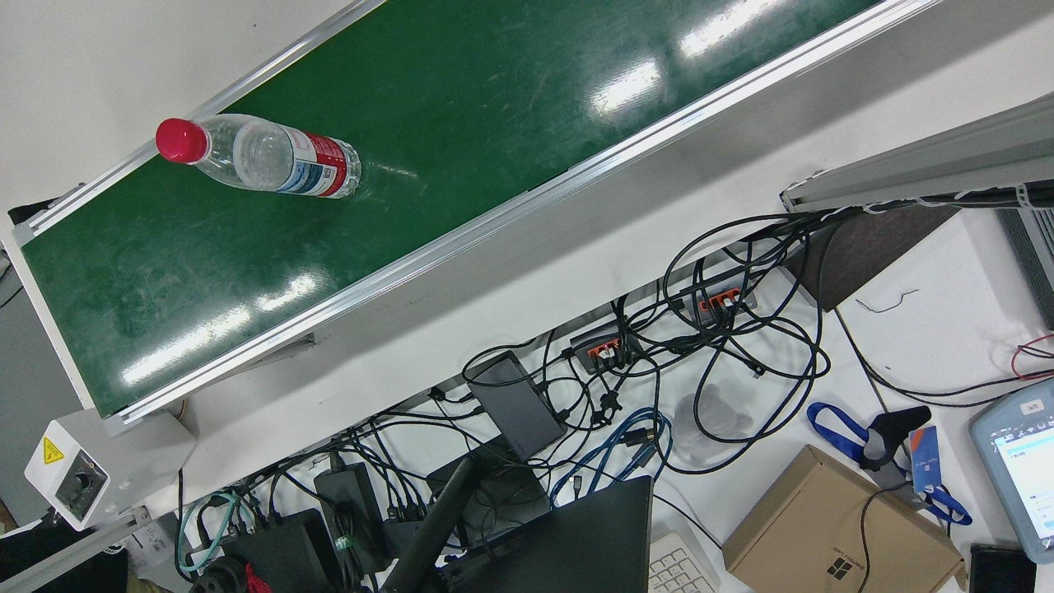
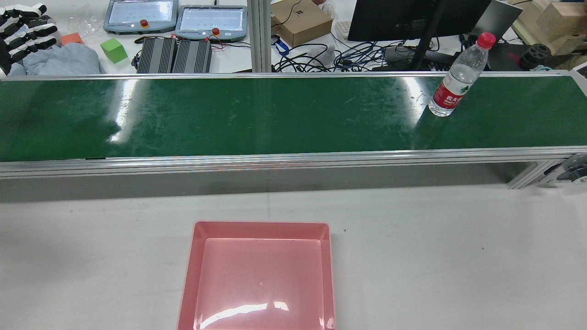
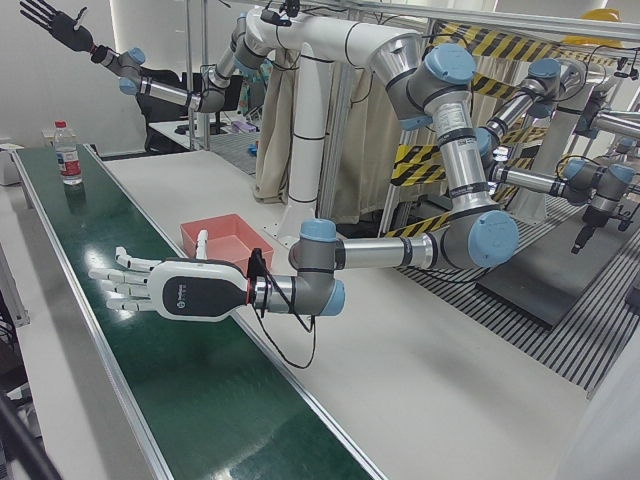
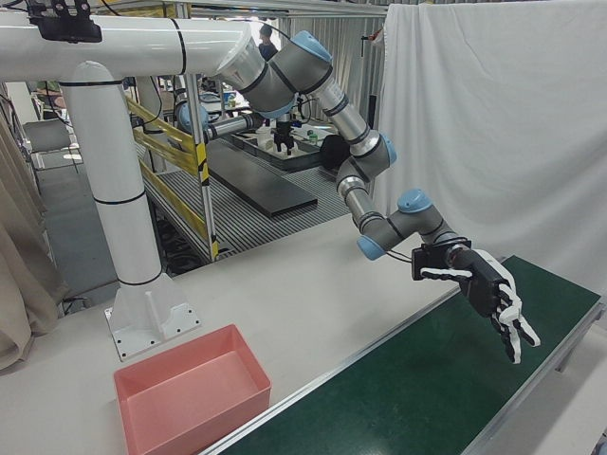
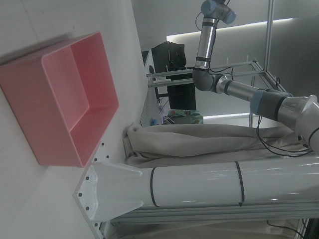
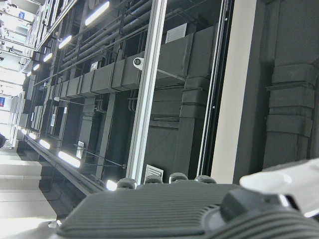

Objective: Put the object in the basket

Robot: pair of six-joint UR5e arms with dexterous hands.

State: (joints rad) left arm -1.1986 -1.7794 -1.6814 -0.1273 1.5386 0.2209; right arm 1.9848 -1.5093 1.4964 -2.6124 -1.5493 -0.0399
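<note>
A clear water bottle [image 2: 456, 82] with a red cap and red label stands upright near the right end of the green conveyor belt [image 2: 275, 114] in the rear view. The front view shows the bottle [image 1: 259, 156] alone on the belt, and it is small and far off in the left-front view [image 3: 66, 152]. The pink basket [image 2: 261, 224] sits empty on the white table, on the robot's side of the belt. My left hand [image 3: 165, 287] hovers open, fingers spread, over the belt's opposite end, far from the bottle [image 4: 488, 289]. My right hand [image 3: 55, 25] is raised high above the bottle's end, open.
Beyond the belt lie teach pendants [image 2: 211, 20], a green cube [image 2: 113, 49], a cardboard box [image 2: 300, 20], a monitor and tangled cables [image 1: 659, 371]. The white pedestal [image 4: 114, 190] stands behind the basket [image 4: 190, 417]. The left hand view shows the basket [image 5: 55, 134] from the side.
</note>
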